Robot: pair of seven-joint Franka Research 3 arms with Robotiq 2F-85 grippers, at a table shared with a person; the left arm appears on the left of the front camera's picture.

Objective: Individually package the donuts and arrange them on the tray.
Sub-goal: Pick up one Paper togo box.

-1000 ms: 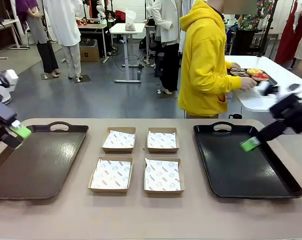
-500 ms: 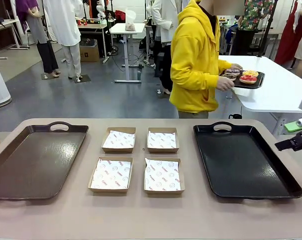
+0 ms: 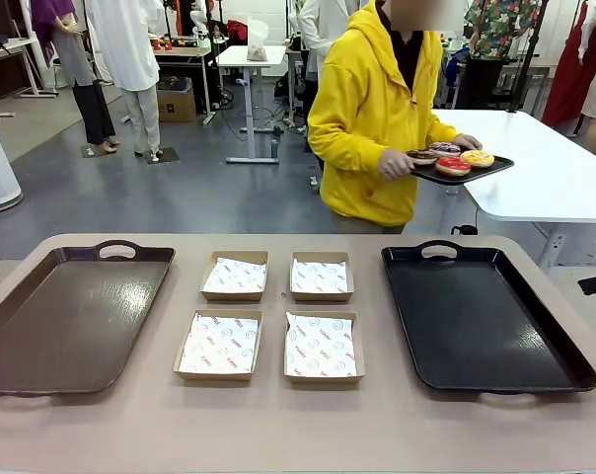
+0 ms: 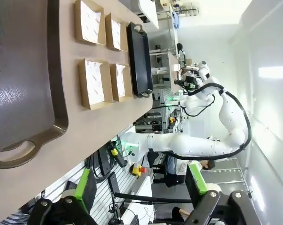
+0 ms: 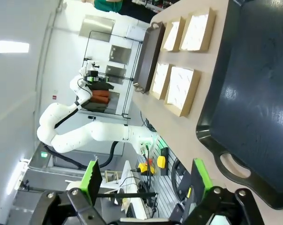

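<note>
I see the donuts in the upper right of the front view. They are four rings lying flat, holes up, on a small black serving tray. A person in a yellow hoodie carries it, well behind my table. Left to right they are a chocolate donut, a second dark donut whose topping is too small to read, a glossy red-iced donut and a yellow-iced donut. Being round, none has a long axis. The group runs along the serving tray's length, roughly across the frame. One hand grips the tray's left end, and the other hand rests at its far edge.

On the matte tan table, from the left, sit a shiny brown tray with loop handles, four shallow cardboard boxes lined with printed white paper in a two-by-two block, and a glossy black tray.

In its wrist view my left claw is released, its green pads wide apart around nothing. My right claw is likewise spread and empty.
</note>
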